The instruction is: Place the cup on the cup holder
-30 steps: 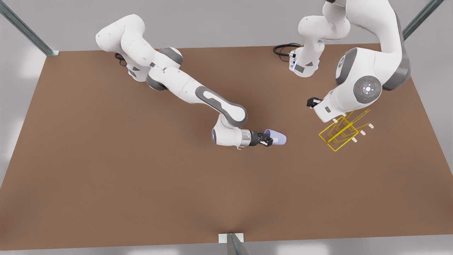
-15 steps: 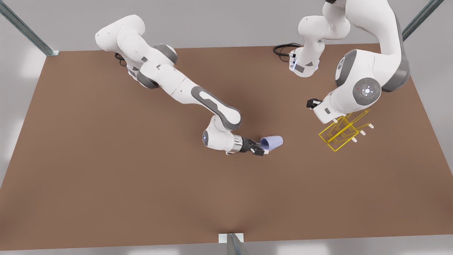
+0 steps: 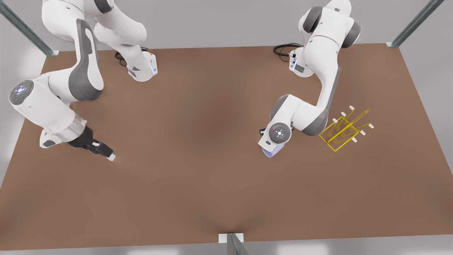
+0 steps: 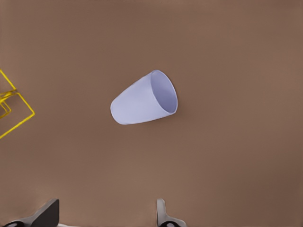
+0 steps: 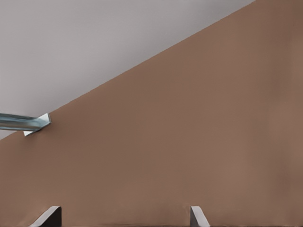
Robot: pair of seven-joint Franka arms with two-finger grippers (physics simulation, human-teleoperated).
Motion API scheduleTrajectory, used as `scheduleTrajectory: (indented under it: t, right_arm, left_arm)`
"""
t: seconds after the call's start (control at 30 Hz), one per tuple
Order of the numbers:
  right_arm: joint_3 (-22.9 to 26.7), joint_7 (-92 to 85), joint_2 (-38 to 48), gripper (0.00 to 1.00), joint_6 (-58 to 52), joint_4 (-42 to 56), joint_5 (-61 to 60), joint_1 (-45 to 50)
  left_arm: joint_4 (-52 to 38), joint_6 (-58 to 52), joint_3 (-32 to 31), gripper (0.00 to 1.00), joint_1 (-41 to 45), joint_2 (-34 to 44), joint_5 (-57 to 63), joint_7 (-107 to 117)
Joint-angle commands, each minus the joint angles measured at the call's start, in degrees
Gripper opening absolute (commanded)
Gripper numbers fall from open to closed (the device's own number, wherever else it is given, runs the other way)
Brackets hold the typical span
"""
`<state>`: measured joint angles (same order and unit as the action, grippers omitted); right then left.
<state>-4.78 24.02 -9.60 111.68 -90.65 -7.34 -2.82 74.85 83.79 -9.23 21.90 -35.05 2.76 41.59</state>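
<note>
Bright even light, soft shadows under arms (darkest mid-table), no glare.

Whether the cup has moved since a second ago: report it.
Yes. The cup has slid toward the front view's bottom edge, slightly farther from the cup holder.

One cup [image 4: 142,99] lying on its side, one cup holder [image 3: 345,129] of yellow wire, one brown surface [image 3: 198,191] — and two white arms, each ending in one hand: left hand [image 4: 106,215], right hand [image 3: 106,154].
</note>
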Motion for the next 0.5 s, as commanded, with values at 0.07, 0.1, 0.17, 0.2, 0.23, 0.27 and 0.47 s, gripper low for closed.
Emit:
scheduleTrajectory:
  t: [0.07, 0.1, 0.17, 0.2, 0.23, 0.27, 0.47]
  right_arm:
    - [2.49, -18.13, -1.74, 1.0, -14.21, 2.49, 8.13, 0.36]
    - [3.38, -18.13, -2.62, 1.0, -14.21, 2.84, 7.96, -0.79]
    - [3.46, -18.13, -3.15, 1.0, -14.21, 3.19, 7.96, -0.88]
    - [3.46, -18.13, -3.94, 1.0, -14.21, 3.89, 7.69, -0.88]
    - [3.46, -18.13, -4.46, 1.0, -14.21, 4.51, 7.61, -0.96]
    - [3.46, -18.13, -4.99, 1.0, -14.21, 4.86, 7.61, -1.32]
    - [3.02, -23.05, -8.86, 1.0, -14.92, 11.1, 8.04, -3.42]
  left_arm:
    - [21.72, 38.18, -0.08, 1.0, -2.91, 10.35, 0.32, 98.6]
    - [25.08, 45.06, -0.17, 1.0, -4.32, 10.62, -1.35, 99.38]
    - [25.08, 46.82, 0.0, 1.0, -5.81, 10.44, -4.6, 105.96]
    - [25.26, 47.7, 0.0, 1.0, -6.16, 9.04, -6.18, 115.0]
    - [26.04, 48.14, 0.0, 1.0, -6.25, 8.69, -6.19, 120.21]
    - [26.14, 49.45, 0.0, 1.0, -6.25, 7.98, -6.01, 127.59]
    - [28.15, 56.31, 0.0, 1.0, -6.78, 5.52, -5.49, 138.94]
